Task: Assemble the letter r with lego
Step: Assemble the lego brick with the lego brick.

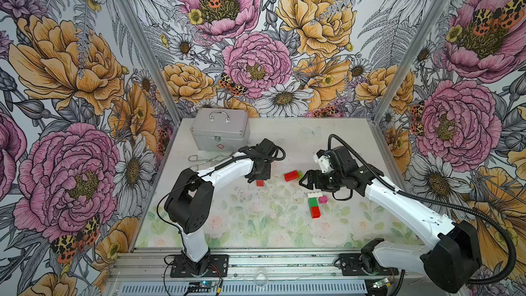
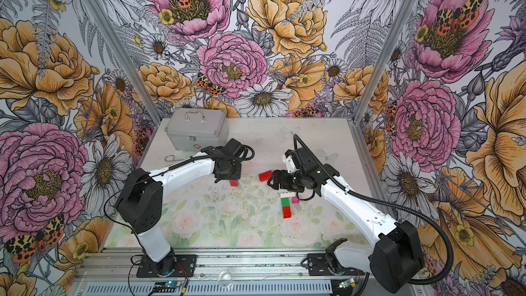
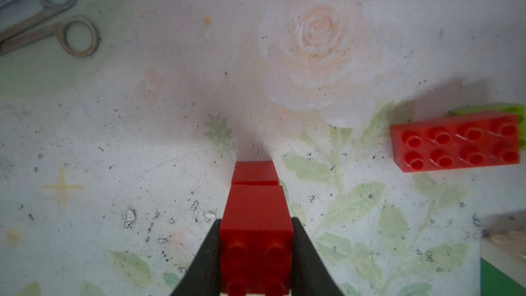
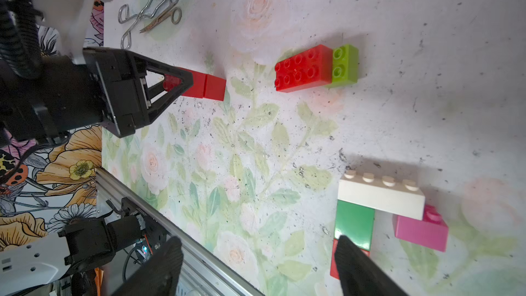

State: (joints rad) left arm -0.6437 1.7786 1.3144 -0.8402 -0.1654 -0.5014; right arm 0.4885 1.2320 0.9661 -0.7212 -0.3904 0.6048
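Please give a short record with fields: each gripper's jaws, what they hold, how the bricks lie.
left gripper: jaws shut on two-brick red stack
right gripper: jaws open, empty
loose pair: long red brick touching lime brick
partial letter: white brick across; dark green brick, red brick in column; pink brick beside

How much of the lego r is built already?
Done: white brick, green brick and red brick lie in a column, pink brick beside.
In hand: left gripper is shut on two joined red bricks; right gripper is open.
Left: adding those, probably also the long red brick and lime brick.
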